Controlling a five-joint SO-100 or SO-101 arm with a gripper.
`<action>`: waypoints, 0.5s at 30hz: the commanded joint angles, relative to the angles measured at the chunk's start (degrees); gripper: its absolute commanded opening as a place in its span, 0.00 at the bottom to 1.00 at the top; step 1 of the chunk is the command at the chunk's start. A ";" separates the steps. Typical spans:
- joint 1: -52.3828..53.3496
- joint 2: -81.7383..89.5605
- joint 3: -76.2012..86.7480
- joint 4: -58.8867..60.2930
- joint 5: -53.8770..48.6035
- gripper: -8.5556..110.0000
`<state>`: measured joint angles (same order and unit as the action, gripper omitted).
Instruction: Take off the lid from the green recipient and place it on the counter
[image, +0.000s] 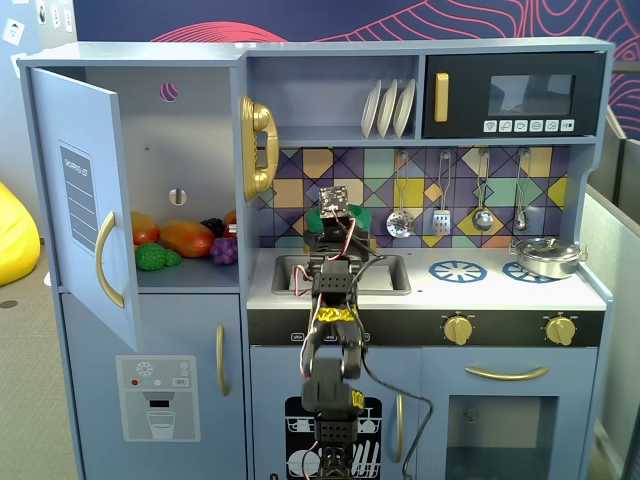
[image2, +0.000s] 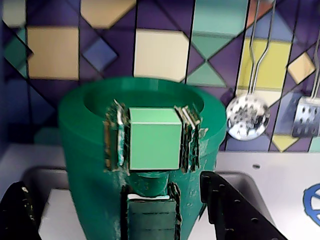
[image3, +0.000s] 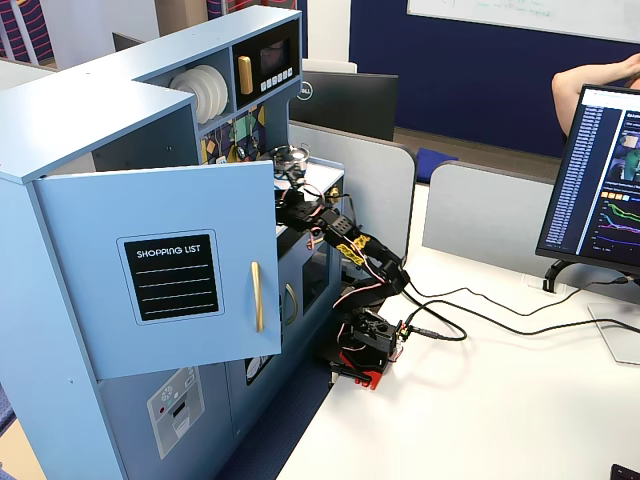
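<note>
Readable in a fixed view: "SHOPPING LIST" in white capitals at the top of a black panel (image3: 171, 277) on the open blue door (image3: 150, 270), with blank white lines beneath. Seen edge-on in the other fixed view, the same heading runs sideways on the same dark panel (image: 76, 196) and is barely legible. On the dark monitor (image3: 343, 100) behind the toy kitchen, a small round logo (image3: 311, 93), too small to read for certain. On the lit screen (image3: 605, 190) at right, rows of text and charts, all illegible.
</note>
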<state>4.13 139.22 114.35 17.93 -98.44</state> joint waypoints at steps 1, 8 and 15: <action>1.76 -2.37 -5.89 -2.46 -1.14 0.40; 2.64 -4.75 -8.17 -2.81 -0.79 0.40; 0.79 -9.32 -12.57 -3.43 0.70 0.38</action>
<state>6.24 131.48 107.31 16.96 -98.79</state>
